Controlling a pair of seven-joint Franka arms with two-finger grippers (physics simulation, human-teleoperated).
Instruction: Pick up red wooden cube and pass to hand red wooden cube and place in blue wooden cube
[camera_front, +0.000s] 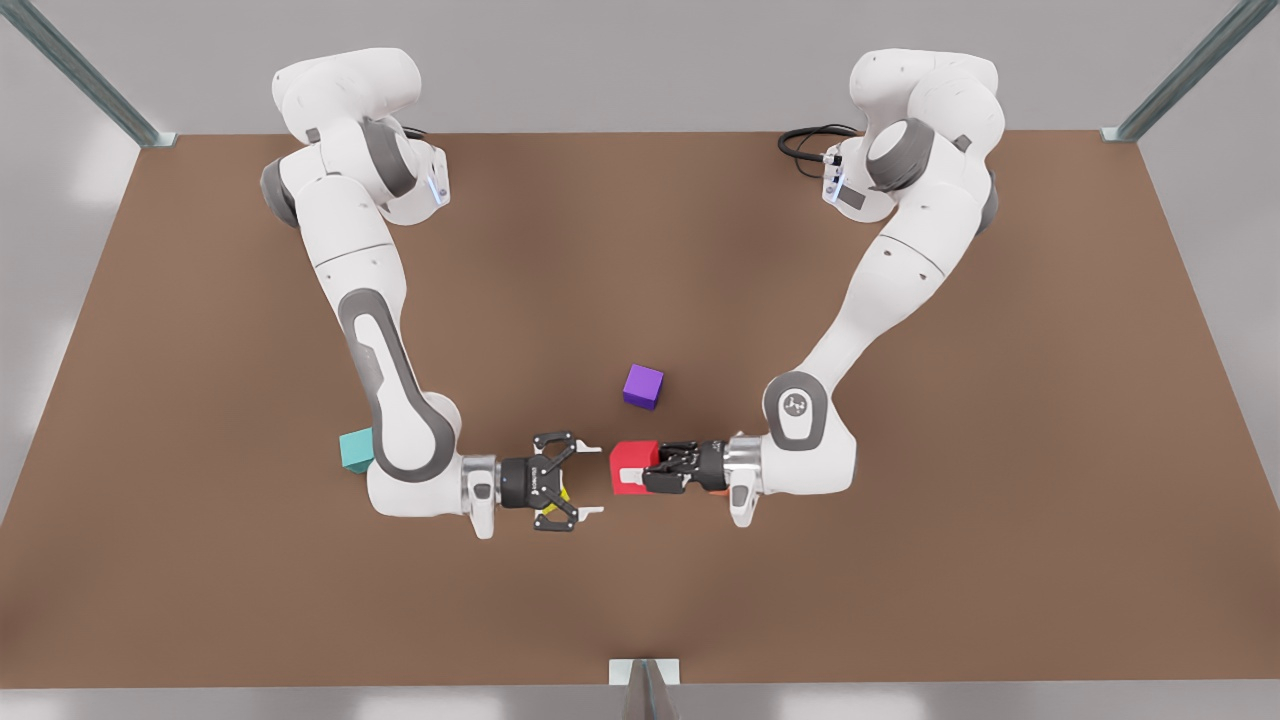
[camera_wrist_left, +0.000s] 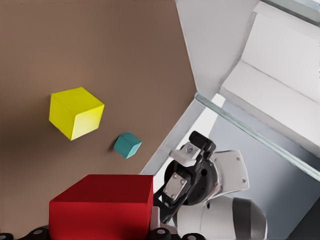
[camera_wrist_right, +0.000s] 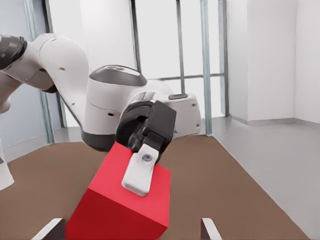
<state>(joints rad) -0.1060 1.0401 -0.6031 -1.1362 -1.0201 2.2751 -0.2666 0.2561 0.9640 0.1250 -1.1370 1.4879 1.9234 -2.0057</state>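
While the left gripper holds the red wooden cube clamped between its fingers above the worktop, I read this as the handover step. The right gripper faces it with fingers spread wide, the cube just ahead of their tips. Next I must slide those open fingers around the cube's free faces, close, then release. The blue wooden cube waits behind the right arm.

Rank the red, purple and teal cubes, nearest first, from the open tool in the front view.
1. Red wooden cube, facing the right tool, held by the left tool.
2. Purple cube, toward the arm bases.
3. Blue wooden cube, beside that arm's elbow.
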